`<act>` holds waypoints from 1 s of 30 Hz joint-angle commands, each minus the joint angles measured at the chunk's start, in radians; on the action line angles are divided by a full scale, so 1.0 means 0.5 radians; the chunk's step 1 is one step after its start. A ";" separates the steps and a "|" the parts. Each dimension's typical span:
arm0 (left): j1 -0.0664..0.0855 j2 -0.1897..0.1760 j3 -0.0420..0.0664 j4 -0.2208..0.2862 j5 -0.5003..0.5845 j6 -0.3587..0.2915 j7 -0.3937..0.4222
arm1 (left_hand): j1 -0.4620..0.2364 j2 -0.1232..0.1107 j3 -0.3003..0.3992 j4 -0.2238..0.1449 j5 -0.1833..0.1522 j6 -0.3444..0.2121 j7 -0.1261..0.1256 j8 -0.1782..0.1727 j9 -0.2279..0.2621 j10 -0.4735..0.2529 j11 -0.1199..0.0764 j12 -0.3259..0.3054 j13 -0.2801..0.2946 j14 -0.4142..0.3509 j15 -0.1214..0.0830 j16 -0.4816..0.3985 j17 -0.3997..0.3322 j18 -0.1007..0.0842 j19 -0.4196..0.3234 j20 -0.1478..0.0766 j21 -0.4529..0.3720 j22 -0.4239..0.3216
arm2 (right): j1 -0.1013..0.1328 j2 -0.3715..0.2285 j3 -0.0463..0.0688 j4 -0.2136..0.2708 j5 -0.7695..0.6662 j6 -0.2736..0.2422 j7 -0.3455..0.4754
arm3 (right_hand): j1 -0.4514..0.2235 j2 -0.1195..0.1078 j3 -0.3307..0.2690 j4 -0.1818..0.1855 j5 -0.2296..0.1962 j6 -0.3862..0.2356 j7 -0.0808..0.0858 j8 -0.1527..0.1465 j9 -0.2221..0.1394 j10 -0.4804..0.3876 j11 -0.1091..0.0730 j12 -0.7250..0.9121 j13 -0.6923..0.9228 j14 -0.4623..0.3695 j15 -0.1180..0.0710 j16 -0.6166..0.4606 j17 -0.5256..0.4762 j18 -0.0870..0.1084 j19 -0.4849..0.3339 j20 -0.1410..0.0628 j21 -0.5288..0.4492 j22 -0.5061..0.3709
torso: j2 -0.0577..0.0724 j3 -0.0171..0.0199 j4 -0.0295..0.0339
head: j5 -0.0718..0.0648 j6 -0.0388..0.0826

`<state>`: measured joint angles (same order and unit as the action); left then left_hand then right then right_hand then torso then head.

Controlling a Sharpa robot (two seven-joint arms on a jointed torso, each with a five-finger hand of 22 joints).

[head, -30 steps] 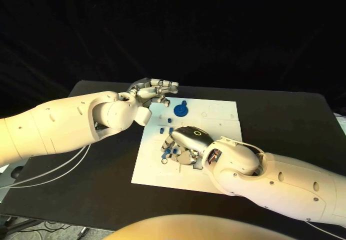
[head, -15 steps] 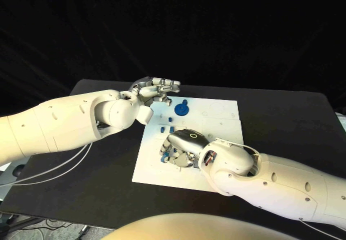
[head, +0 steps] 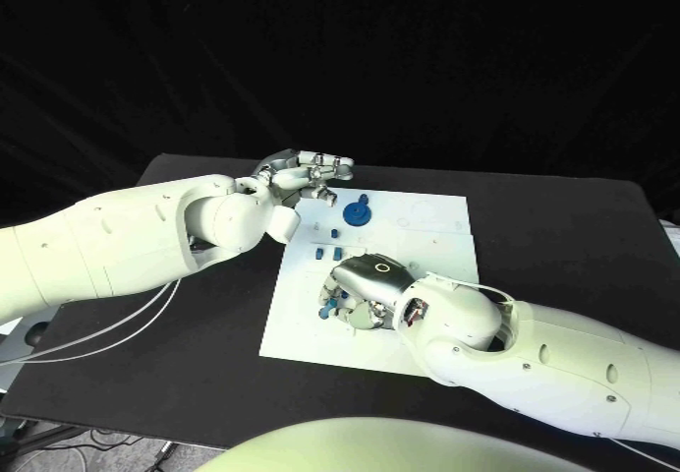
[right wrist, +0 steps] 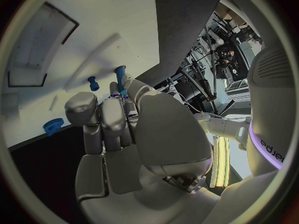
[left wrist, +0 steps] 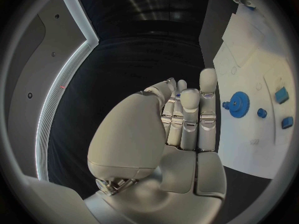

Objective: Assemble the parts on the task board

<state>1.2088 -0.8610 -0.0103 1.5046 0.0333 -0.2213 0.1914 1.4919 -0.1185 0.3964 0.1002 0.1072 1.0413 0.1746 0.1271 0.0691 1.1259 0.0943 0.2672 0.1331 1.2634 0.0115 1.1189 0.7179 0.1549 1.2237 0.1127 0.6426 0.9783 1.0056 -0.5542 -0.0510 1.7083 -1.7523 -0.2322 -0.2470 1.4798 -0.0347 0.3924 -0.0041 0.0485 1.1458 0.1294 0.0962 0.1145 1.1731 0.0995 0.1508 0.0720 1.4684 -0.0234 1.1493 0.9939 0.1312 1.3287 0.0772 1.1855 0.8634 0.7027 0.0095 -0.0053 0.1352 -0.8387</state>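
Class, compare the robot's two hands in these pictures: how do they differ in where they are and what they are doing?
The left hand is raised at the far edge of the white board, near the blue gear, fingers curled together with nothing visible in them. The right hand is raised over the board's middle, its fingers above the small blue pieces, a blue peg at its fingertips. Both are silver, on white arms.

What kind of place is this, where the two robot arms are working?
Probably a robotics lab or test bench: a black table against a dark backdrop, a white task board with small blue parts such as a blue gear, and equipment racks in the right wrist view.
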 commanded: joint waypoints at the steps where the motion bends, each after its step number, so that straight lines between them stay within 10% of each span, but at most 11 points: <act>1: 0.001 0.002 0.001 0.001 -0.005 0.034 -0.001 | -0.020 0.000 -0.009 -0.006 0.009 -0.014 0.002 0.011 -0.002 -0.013 0.005 0.006 0.003 -0.015 0.005 -0.006 -0.003 0.037 -0.011 0.002 -0.005 -0.003 | -0.002 -0.009 0.000 0.018 -0.131 0.031 -0.084 | -0.011 0.010 0.078 -0.058 0.008 0.004 0.009 -0.008 0.002 0.097 -0.077 0.013 0.004 0.042 -0.003 0.012 0.004 -0.012 -0.007 0.004 0.011 0.006 | -0.001 -0.0006 -0.001 | -0.002 -0.001; 25: 0.001 0.003 0.000 0.005 -0.005 0.036 -0.007 | -0.020 0.000 -0.009 -0.006 0.009 -0.014 0.002 0.011 -0.002 -0.013 0.005 0.006 0.003 -0.015 0.005 -0.006 -0.003 0.037 -0.011 0.002 -0.005 -0.003 | -0.001 0.085 -0.006 -0.001 -0.219 0.314 -0.183 | -0.083 -0.023 0.111 -0.065 0.003 -0.021 0.016 -0.027 0.001 0.072 -0.067 -0.027 0.001 0.042 0.006 0.030 0.016 -0.009 -0.029 0.011 0.004 -0.012 | -0.002 -0.0047 0.000 | 0.001 -0.007; 30: 0.001 0.004 0.000 0.005 -0.005 0.034 -0.008 | -0.019 0.003 -0.007 -0.007 0.009 -0.015 0.002 0.012 -0.002 -0.015 0.004 0.009 0.004 -0.016 0.005 -0.006 -0.005 0.037 -0.011 0.002 -0.005 -0.002 | 0.000 0.093 -0.010 0.002 -0.203 0.197 -0.119 | -0.239 -0.162 0.037 -0.015 0.038 -0.309 0.081 -0.076 -0.066 -0.157 0.003 -0.143 -0.021 0.010 0.071 -0.021 -0.058 0.016 -0.111 0.045 -0.092 -0.171 | -0.002 -0.0034 0.000 | 0.002 -0.008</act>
<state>1.2088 -0.8608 -0.0107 1.5050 0.0331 -0.2199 0.1850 1.4919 -0.1185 0.3964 0.1002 0.1072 1.0413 0.1746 0.1271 0.0691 1.1259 0.0943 0.2671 0.1336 1.2603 0.0147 1.1189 0.7161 0.1549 1.2237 0.1128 0.6427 0.9784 1.0102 -0.5095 -0.0529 1.7101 -1.8429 -0.1379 -0.3191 1.3721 -0.0916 0.4251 -0.0163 0.0695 1.0170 0.1631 0.0643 0.0876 1.1166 0.0907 0.0915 0.0656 1.4667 0.0047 1.1453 0.9735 0.1314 1.2793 0.0974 1.1476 0.7893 0.7018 0.0076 -0.0051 0.1359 -0.8429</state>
